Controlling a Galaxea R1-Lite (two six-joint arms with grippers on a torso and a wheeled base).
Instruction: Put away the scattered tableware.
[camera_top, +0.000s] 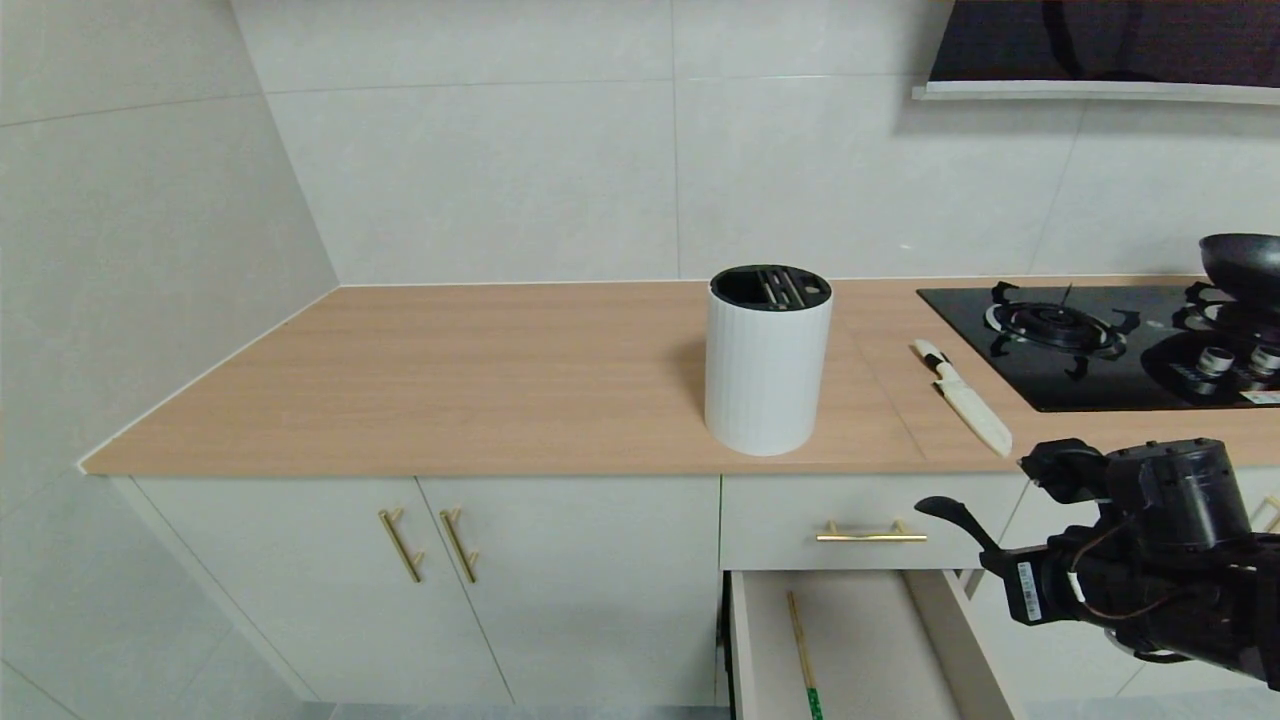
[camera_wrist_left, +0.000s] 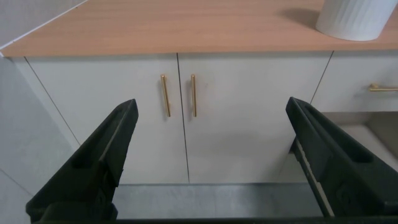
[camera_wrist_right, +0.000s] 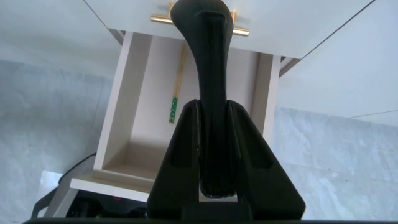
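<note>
A white-handled knife (camera_top: 962, 397) lies on the wooden counter (camera_top: 480, 380) between the white utensil holder (camera_top: 768, 360) and the hob. Below the counter a drawer (camera_top: 940, 640) stands pulled out, with a pair of chopsticks (camera_top: 802, 640) lying inside it. My right gripper (camera_top: 945, 512) hangs in front of the drawer's right side, below the knife, shut on a black utensil. The right wrist view looks past its closed fingers (camera_wrist_right: 208, 74) down into the drawer (camera_wrist_right: 149, 124) and onto the chopsticks (camera_wrist_right: 176, 87). My left gripper (camera_wrist_left: 211, 155) is open and empty, low before the cupboard doors, with the holder (camera_wrist_left: 354, 18) up on the counter.
A black gas hob (camera_top: 1100, 345) with a dark pan (camera_top: 1240, 260) takes up the counter's right end. A shut drawer with a gold handle (camera_top: 870, 537) sits above the open one. Two cupboard doors with gold handles (camera_wrist_left: 178, 94) are to the left. Tiled walls bound the back and left.
</note>
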